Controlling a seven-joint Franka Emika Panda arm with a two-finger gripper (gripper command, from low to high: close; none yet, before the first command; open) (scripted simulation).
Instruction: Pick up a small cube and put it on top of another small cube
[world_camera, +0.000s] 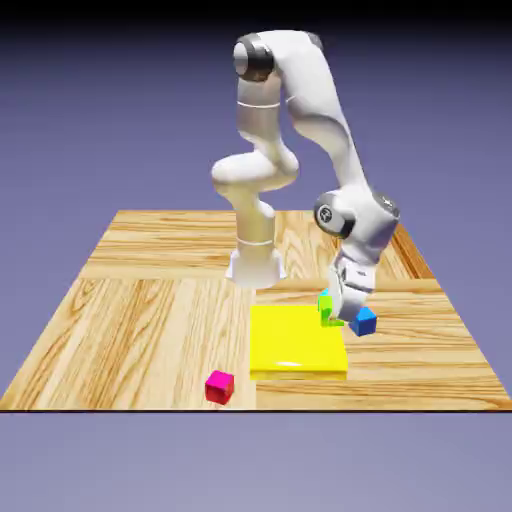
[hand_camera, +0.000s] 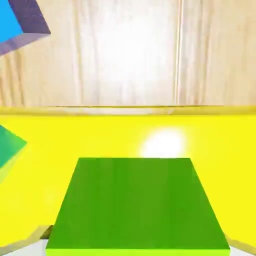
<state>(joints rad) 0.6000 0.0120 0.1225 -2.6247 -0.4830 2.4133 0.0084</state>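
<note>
The small lime-green cube fills the lower middle of the hand view, between my fingertips. My gripper is shut on it. In the exterior view the gripper points down at the far right corner of the yellow square, with the green cube showing at its left side. The teal cube peeks in at the hand view's left edge, close beside the held cube. In the exterior view the hand mostly hides it.
A flat yellow square lies on the wooden table under and in front of the hand. A darker blue cube sits just off the square's right edge. A magenta-red cube rests near the table's front edge.
</note>
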